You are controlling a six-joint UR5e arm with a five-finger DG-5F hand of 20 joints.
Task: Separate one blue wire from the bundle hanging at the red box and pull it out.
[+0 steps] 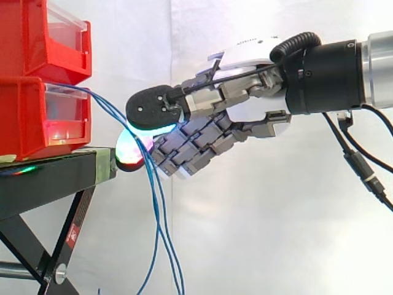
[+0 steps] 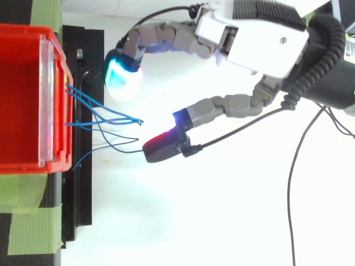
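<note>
Where blue wires (image 2: 135, 119) leave the red bin (image 1: 24, 120), the hand (image 1: 245, 98) flanks them.

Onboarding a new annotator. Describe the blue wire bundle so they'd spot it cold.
Find the stacked red bins on the black stand at the side view's left. From the top front of the lower bin, several blue wires arc out and hang down past the stand's edge. They are the only thin, blue, dangling strands there.
</note>
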